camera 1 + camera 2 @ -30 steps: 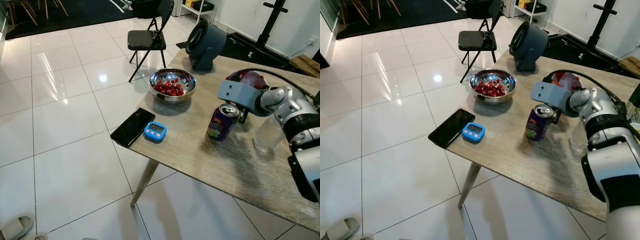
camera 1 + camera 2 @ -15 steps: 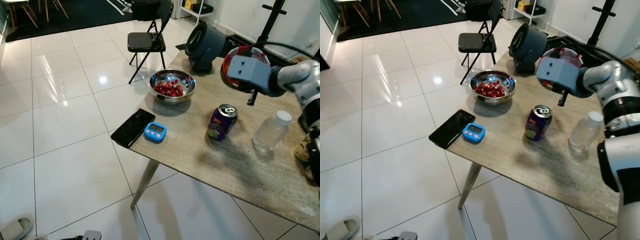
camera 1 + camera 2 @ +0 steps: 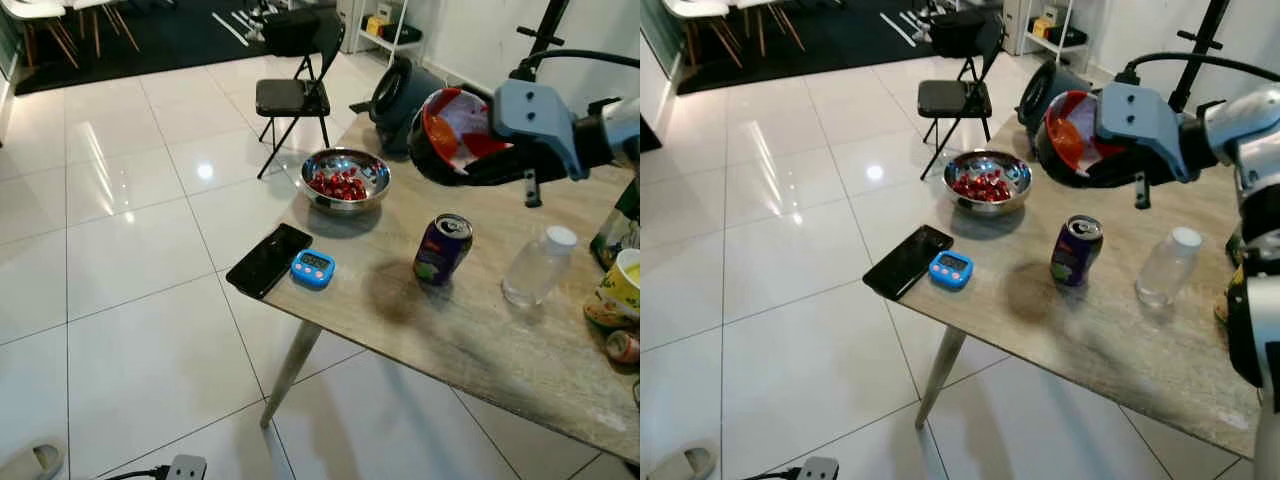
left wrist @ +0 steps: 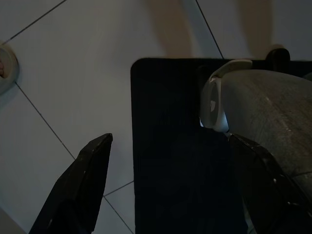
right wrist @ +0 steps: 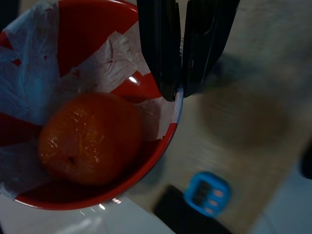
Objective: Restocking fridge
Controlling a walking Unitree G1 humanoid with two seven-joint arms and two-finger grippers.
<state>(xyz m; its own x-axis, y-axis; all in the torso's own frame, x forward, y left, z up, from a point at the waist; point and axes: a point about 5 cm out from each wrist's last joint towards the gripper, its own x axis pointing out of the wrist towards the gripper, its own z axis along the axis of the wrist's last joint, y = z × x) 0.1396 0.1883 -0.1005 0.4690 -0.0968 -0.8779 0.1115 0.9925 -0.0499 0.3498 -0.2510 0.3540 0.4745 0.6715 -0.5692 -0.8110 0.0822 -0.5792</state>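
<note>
White tile floor (image 3: 120,300), wood table (image 3: 480,330) at right. Right gripper (image 5: 178,92) clamped on rim of red bowl (image 3: 450,135), held up in air over table's far side, orange (image 5: 90,139) + paper inside. Below: purple can (image 3: 441,249), plastic bottle (image 3: 535,265) to its right, steel bowl (image 3: 345,180) w/ red wrapped candies farther left, phone (image 3: 268,259) & blue timer (image 3: 313,267) at near-left edge. Left gripper (image 4: 165,190) spread open, low over floor.

Home — tiled floor (image 3: 120,300), folding chair (image 3: 290,85)
</note>
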